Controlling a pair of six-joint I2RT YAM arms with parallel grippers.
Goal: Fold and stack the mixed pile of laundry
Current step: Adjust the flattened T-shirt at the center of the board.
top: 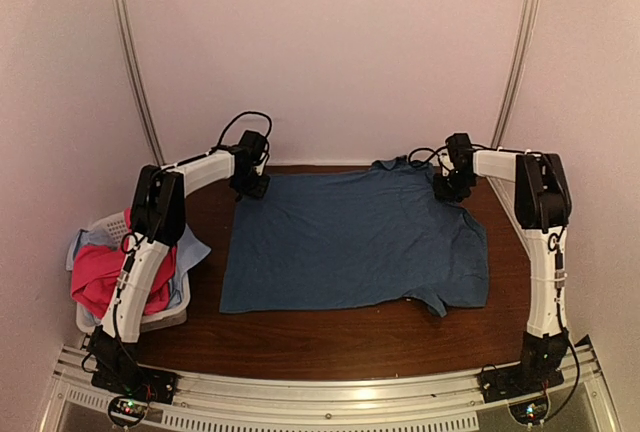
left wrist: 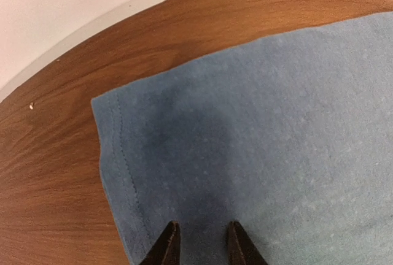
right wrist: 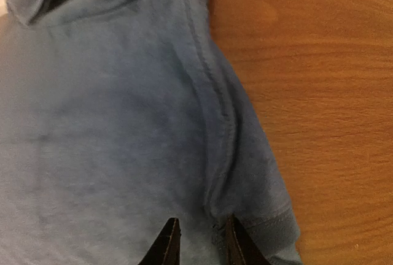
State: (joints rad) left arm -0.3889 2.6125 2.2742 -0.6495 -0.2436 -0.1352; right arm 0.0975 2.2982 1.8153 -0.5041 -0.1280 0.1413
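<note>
Left gripper (top: 250, 184) sits low over the far left corner of the dark blue cotton T-shirt (top: 350, 242), and its wrist view shows the two dark fingertips (left wrist: 174, 245) drawn narrow, a slim gap between them, right at the cloth just inside the stitched hem corner; the fabric there lies flat, and I cannot tell whether any of it is nipped. Right gripper (top: 450, 184) stands at the far right of the same shirt, beside the collar and over the shoulder. Its own camera shows the jaws equally narrow, the tips (right wrist: 167, 245) at the sleeve seam close to the cuff, and again it is unclear whether they hold any cloth. Between the two grippers the T-shirt is spread fairly flat across the middle of the brown wooden table (top: 330, 337), collar toward the right, one sleeve bunched at the back edge and a small fold at the near right corner. At the table's left edge stands a white slotted plastic basket (top: 105, 224) holding the bright magenta-pink shirt (top: 95, 277), bunched up, with the pale light-blue cloth (top: 190, 250) hanging over its rim. The left arm's white forearm crosses above that basket.
</note>
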